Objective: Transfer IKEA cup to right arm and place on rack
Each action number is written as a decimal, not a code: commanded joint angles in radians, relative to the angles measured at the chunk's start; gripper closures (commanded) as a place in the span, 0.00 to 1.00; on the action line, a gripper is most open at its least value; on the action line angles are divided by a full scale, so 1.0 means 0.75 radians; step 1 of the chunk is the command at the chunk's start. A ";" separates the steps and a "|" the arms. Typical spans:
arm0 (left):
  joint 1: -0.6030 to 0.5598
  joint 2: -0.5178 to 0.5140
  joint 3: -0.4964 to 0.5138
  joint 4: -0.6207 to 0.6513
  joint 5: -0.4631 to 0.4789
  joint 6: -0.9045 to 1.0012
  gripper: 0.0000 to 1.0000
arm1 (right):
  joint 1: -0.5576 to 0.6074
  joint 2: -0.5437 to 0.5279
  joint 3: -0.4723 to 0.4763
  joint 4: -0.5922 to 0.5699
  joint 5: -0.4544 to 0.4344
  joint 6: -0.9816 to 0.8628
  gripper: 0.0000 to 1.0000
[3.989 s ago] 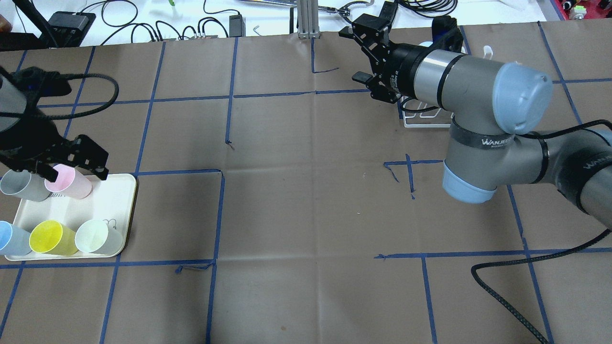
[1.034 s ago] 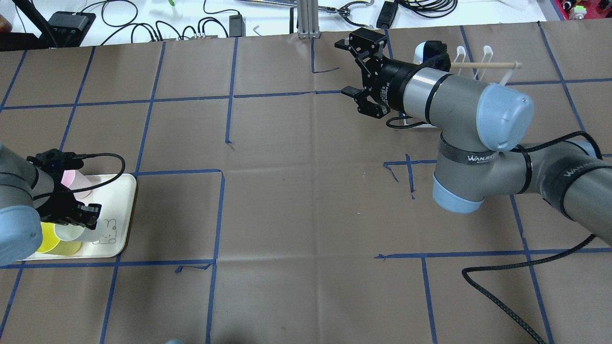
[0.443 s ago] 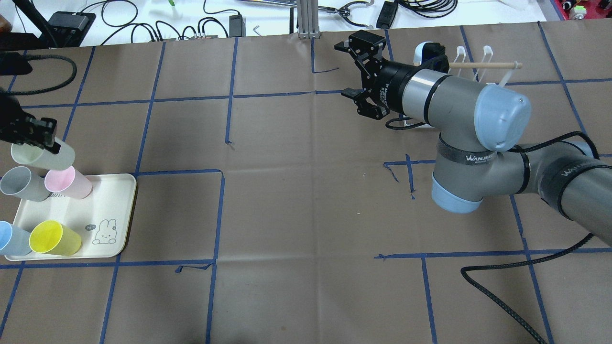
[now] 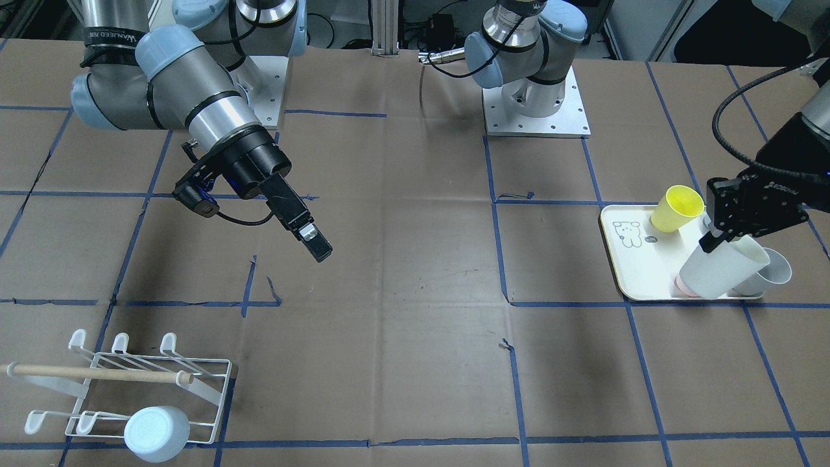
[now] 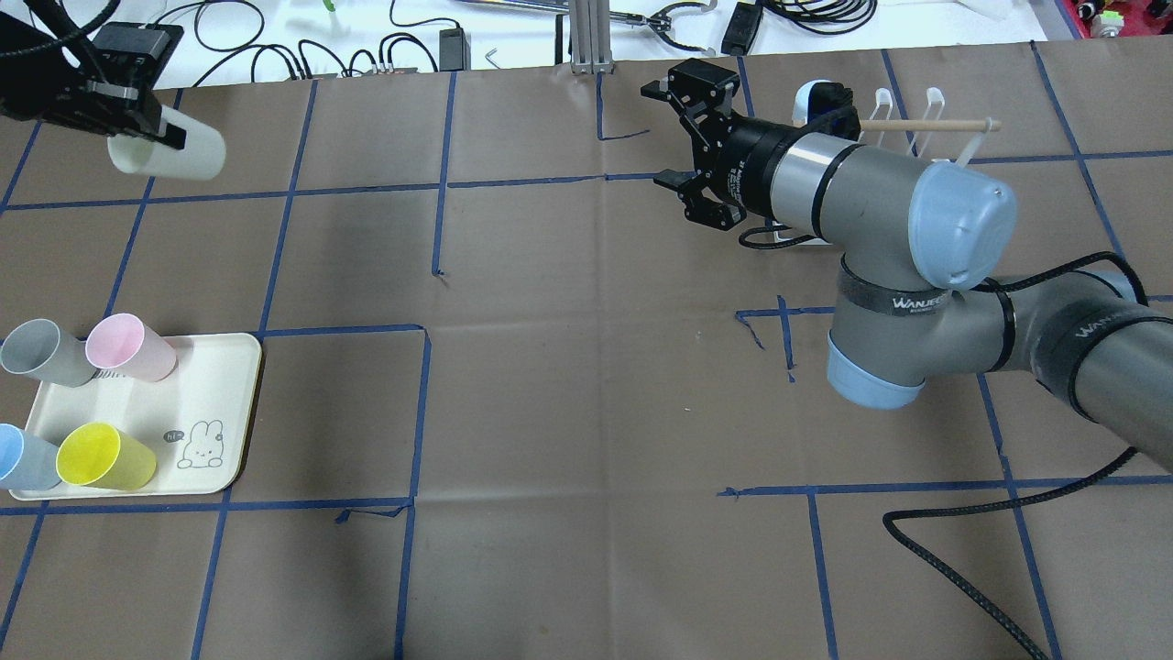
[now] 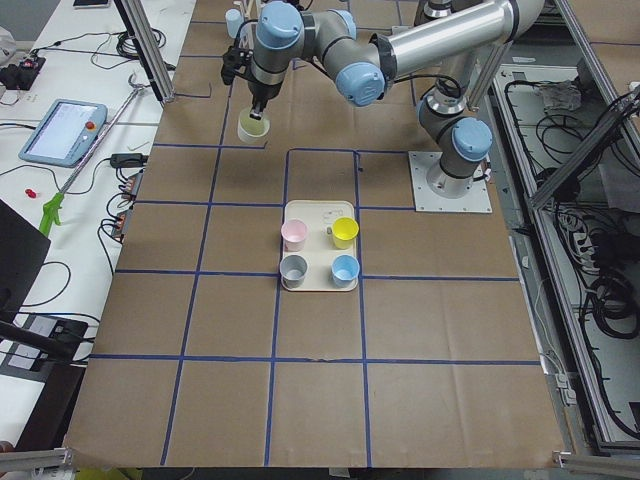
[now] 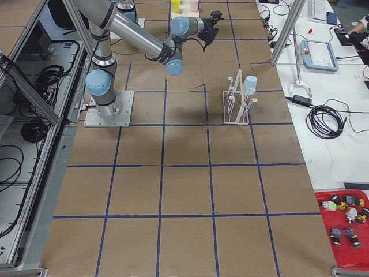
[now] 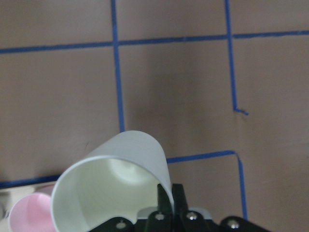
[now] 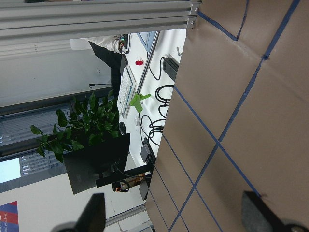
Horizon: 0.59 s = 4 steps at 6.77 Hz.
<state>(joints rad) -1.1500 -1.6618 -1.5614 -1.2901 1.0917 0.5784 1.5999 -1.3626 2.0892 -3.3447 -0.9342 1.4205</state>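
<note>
A pale green IKEA cup hangs in the air on its side over the table's far left, with my left gripper shut on its wall. The left wrist view shows the cup with its mouth toward the camera and one finger inside the rim. My right arm reaches toward the table's middle, its gripper open and empty, far from the cup. The white wire rack with its wooden dowel stands behind that arm. One pale blue cup hangs on it.
A cream tray with a rabbit drawing lies at the near left. It holds a pink cup, a grey cup, a yellow cup and a blue cup. Cables and a metal post line the far edge.
The left gripper took the pale green cup off the tray, lifted it and carried it toward the far edge. The right arm has hardly moved and its gripper stays open.
</note>
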 commanded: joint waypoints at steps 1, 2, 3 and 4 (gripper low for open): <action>-0.094 0.009 -0.084 0.236 -0.403 0.039 1.00 | 0.000 0.001 0.000 0.001 0.000 0.000 0.00; -0.147 -0.009 -0.191 0.488 -0.603 0.039 1.00 | 0.000 0.001 0.002 0.001 0.000 0.000 0.00; -0.184 -0.024 -0.316 0.742 -0.696 0.039 1.00 | 0.000 0.001 0.000 0.001 0.000 0.000 0.00; -0.197 -0.058 -0.461 1.024 -0.818 0.029 1.00 | 0.000 -0.003 -0.002 0.001 0.000 0.000 0.00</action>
<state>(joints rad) -1.2782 -1.6823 -1.7932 -0.7493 0.5829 0.6048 1.5999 -1.3629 2.0892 -3.3441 -0.9342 1.4205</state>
